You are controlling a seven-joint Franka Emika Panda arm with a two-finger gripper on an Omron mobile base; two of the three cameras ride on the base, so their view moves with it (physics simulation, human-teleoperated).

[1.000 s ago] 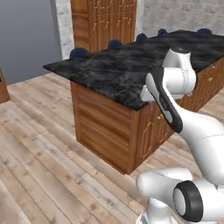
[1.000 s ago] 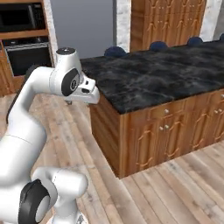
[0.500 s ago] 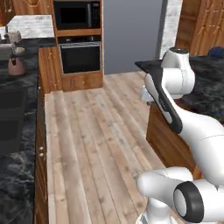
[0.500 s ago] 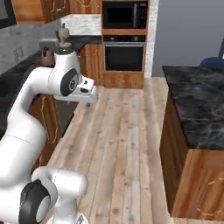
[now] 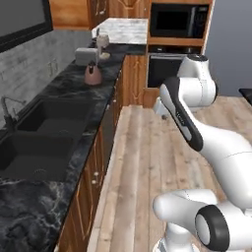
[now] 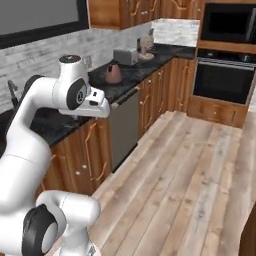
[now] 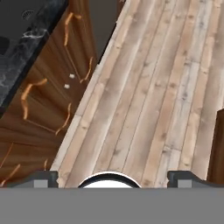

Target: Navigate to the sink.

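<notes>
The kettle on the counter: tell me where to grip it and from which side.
Grip the kettle by its top, coming down from above: the body is squat and rounded, narrowing upward, and a toaster stands close behind it. Whether it has a handle is too small to tell. The open gripper is over the floor.

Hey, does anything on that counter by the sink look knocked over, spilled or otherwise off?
Nothing stands out. The sink sits flush in the dark counter with both basins bare, the kettle stands upright further along, and the toaster beyond it sits square. No spill shows on the wood floor.
</notes>
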